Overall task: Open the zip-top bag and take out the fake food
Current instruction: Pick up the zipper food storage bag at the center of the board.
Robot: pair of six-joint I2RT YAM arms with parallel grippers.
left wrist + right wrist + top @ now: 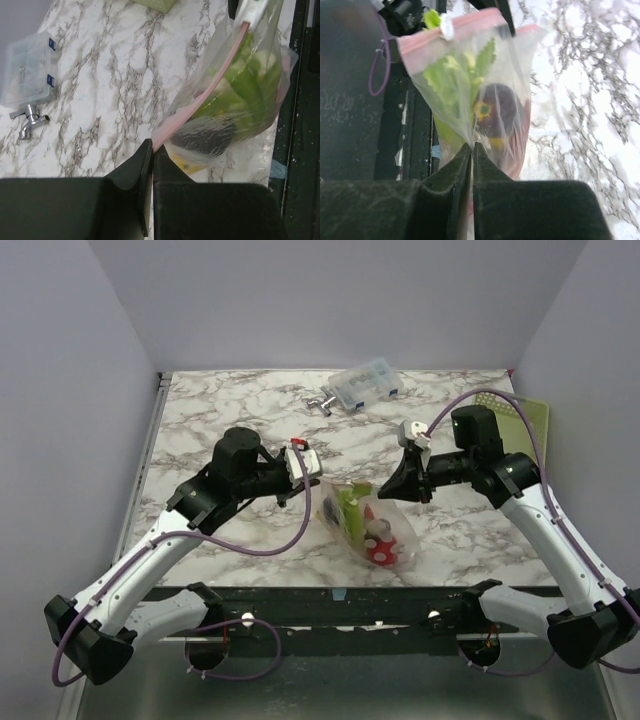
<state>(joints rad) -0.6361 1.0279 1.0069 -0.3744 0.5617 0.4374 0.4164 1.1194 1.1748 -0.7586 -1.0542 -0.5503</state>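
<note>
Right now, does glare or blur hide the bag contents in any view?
Top external: even light, sharp; zip-top bag readable. Left wrist: white glare streaks on the film partly veil the fake food. Right wrist: marble table blown out and soft; contents clear.

marble table (250,410) | clear box (365,383) | metal fitting (322,400) | green basket (535,425)
</note>
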